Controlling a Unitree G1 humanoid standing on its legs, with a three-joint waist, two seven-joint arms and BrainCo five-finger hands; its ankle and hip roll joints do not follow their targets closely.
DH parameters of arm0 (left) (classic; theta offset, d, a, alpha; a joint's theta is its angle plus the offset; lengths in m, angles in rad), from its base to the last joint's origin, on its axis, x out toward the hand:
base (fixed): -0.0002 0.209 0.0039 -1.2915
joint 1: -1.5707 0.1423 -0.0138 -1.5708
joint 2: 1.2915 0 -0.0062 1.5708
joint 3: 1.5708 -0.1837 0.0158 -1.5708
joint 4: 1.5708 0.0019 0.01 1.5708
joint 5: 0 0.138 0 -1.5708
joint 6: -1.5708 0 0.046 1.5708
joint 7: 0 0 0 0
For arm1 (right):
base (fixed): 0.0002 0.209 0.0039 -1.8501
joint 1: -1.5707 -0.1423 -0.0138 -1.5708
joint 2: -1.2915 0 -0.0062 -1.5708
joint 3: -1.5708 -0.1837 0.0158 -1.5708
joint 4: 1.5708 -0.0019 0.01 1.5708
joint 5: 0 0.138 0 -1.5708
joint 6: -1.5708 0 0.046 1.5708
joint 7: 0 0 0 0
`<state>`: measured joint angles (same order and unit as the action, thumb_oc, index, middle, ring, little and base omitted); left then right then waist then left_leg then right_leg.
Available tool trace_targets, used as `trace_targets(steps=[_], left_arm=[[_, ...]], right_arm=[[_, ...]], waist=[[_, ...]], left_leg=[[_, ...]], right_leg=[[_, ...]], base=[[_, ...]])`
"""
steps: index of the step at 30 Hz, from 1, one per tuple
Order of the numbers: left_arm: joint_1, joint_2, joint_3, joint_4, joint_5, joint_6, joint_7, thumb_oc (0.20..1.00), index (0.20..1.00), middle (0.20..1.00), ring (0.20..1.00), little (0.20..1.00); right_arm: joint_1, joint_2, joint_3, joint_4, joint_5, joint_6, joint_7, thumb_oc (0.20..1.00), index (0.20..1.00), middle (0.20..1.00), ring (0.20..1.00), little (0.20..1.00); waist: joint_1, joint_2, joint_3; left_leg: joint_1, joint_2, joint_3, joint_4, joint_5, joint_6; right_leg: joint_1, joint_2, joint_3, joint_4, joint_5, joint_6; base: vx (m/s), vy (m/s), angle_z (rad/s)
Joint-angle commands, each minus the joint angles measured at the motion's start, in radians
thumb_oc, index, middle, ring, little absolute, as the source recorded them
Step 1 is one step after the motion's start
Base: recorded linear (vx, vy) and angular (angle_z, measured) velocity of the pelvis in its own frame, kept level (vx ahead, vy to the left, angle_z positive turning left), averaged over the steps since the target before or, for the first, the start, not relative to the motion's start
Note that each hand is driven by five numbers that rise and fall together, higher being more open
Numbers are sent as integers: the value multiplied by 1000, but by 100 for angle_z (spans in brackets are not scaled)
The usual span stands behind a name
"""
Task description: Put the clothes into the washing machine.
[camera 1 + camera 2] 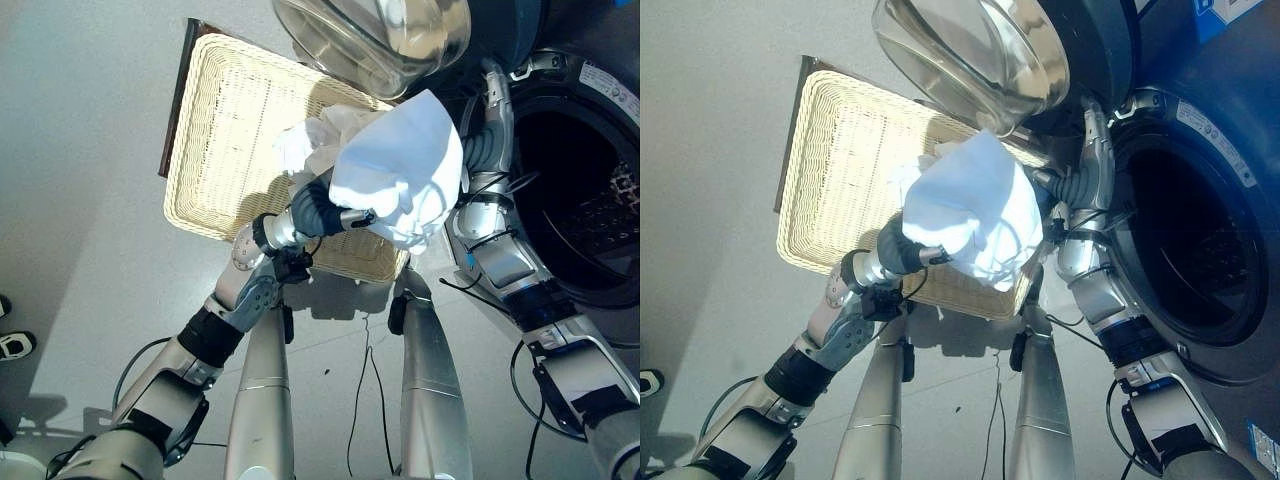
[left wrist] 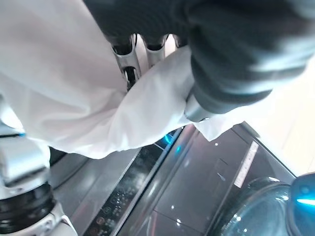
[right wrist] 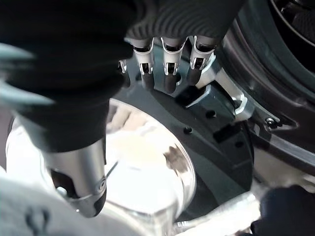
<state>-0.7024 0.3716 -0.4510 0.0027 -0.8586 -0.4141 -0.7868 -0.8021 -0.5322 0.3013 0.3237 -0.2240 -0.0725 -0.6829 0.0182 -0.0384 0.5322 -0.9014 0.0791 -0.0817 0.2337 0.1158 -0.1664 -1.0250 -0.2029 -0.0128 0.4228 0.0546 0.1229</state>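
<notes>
My left hand [image 2: 197,105] is shut on a white cloth [image 1: 400,165], held up over the near right corner of the wicker basket [image 1: 215,130]; the cloth drapes over the fingers [image 2: 125,54]. More white clothes [image 1: 305,135] lie in the basket's far right part. The washing machine [image 1: 1200,250] stands at the right with its dark drum [image 1: 580,190] uncovered and its glass door [image 1: 370,40] swung wide over the basket's far edge. My right hand [image 1: 495,100] is raised beside the door's hinge, open, its fingers [image 3: 165,69] close to the hinge plate with nothing in them.
The basket rests on a stand above the grey floor, with a dark board [image 1: 178,100] showing along its left side. A person's shoe [image 1: 12,345] is at the left edge. Bare floor lies left of the basket.
</notes>
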Motion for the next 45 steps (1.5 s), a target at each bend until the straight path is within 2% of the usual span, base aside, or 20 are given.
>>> trace_targets(steps=[1,4,10,11,14,21,25,33,34,35,36,45], left_arm=[[-51,-40,14,-179,-24,-20,-54,200,200,200,200,200],[-51,-34,21,-189,-35,-25,-69,200,200,200,200,200],[-50,-33,23,-190,-35,-24,-69,200,200,200,200,200],[-40,-18,43,-196,-38,-32,-77,200,200,200,200,200],[-35,-13,49,-198,-36,-35,-75,200,200,200,200,200],[-27,5,56,-224,-24,-24,-70,200,200,200,200,200],[-30,-1,54,-223,-17,-23,-71,200,200,200,200,200],[-42,-28,46,-208,2,-29,-51,200,200,200,200,200],[-46,-32,44,-206,3,-29,-48,200,200,200,200,200],[-46,-32,44,-206,4,-29,-47,200,200,200,200,200],[-48,-36,42,-204,6,-30,-43,200,200,200,200,200],[-62,-54,33,-161,47,-43,-19,200,200,200,200,200]], right_arm=[[-38,-61,31,-43,-19,-38,33,1000,1000,1000,1000,1000],[-34,-58,53,-46,-20,-45,94,1000,1000,1000,1000,1000],[-34,-58,55,-45,-20,-45,101,1000,1000,1000,1000,1000],[-1,-75,89,-52,7,-63,245,1000,1000,1000,1000,1000],[15,-79,93,-58,46,-86,303,1000,1000,1000,1000,1000],[72,-63,126,-130,208,-123,510,1000,1000,1000,1000,1000],[74,-43,137,-148,269,-129,553,1000,1000,1000,1000,1000],[75,44,161,-155,544,-100,751,1000,1000,1000,1000,1000],[76,61,167,-156,590,-79,791,652,652,652,652,652],[76,65,169,-157,606,-73,796,460,460,460,460,460],[77,79,172,-155,644,-68,813,200,200,200,200,200],[63,159,145,-141,965,-64,919,200,200,200,200,200]], waist=[[-4,54,-12],[-1,54,-12],[-1,54,-12],[1,48,-12],[1,45,-12],[-2,31,-12],[-2,33,-12],[3,38,-12],[3,38,-12],[4,38,-12],[5,38,-12],[10,41,-12]], left_leg=[[-45,-100,3,51,4,104],[-49,-103,1,56,3,105],[-49,-103,1,57,3,105],[-55,-103,-1,61,2,105],[-57,-104,-2,60,3,105],[-62,-105,-7,61,3,104],[-65,-106,-8,63,5,103],[-61,-109,-10,59,10,102],[-62,-109,-10,58,11,102],[-62,-109,-10,57,12,102],[-61,-110,-10,55,14,102],[-60,-112,-10,49,17,100]], right_leg=[[50,64,-93,-139,128,-2],[46,64,-95,-133,124,-4],[46,64,-96,-132,124,-4],[40,62,-101,-123,119,-4],[38,62,-102,-124,120,-4],[31,61,-107,-120,121,-3],[27,62,-107,-118,120,-4],[30,63,-111,-119,116,-11],[29,63,-111,-119,117,-11],[28,63,-111,-119,117,-11],[29,64,-112,-120,118,-12],[31,67,-115,-128,120,-13]], base=[[0,0,0],[0,0,0],[0,0,0],[0,0,0],[6,-19,5],[4,-22,2],[0,0,0],[0,0,0],[0,0,0],[0,0,0],[0,0,0],[0,0,0]])
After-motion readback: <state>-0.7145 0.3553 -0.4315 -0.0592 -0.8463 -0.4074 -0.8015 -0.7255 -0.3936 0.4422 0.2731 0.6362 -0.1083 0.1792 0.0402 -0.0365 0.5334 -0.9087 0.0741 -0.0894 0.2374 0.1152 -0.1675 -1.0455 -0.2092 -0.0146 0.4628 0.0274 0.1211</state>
